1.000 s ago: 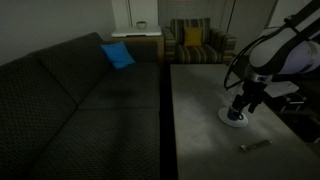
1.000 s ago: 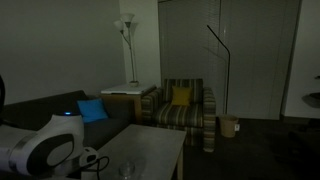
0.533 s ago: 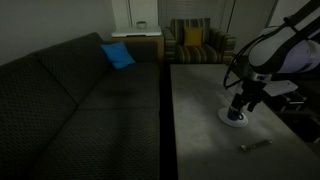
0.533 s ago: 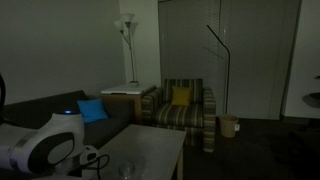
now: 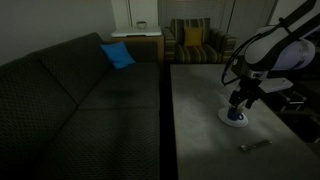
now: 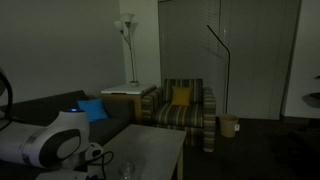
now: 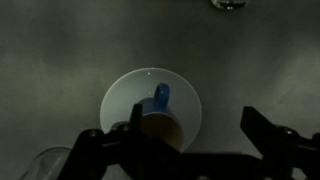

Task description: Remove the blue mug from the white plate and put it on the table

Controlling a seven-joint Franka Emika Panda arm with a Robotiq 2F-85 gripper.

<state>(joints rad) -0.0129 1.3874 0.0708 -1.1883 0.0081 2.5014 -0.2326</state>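
The hand [image 7: 185, 135] is being held directly above the white plate [image 7: 125, 92], with its jaws spread wide and nothing gripped. In the wrist view, the blue mug [image 7: 160, 125] is standing upright on the plate, slightly off the plate's centre. Its blue handle is pointing away from the hand. The handle is thus lying across the closing line, so the plain walls, not the handle, are being presented to the fingers [image 7: 265, 135]. This orientation is judged to be deliberate.

The mug is not centred in the opening. One finger is standing just beside the mug's wall, while the opposite finger is standing well apart from it, beyond the plate's rim. The wide opening is judged to be providing clearance around the mug's body.

In an exterior view, the hand [image 5: 238, 104] is positioned close over the plate on the desk [image 5: 200, 115]. Whether the fingertips are below the mug's rim cannot be told.

The grasp is judged as not yet made, and alignment is the step in hand. A sideways correction is being called for, so that closing does not drag the mug across the plate. A thin grey stick [image 5: 255, 146] is lying on the desk near the plate and is to be avoided at set-down.
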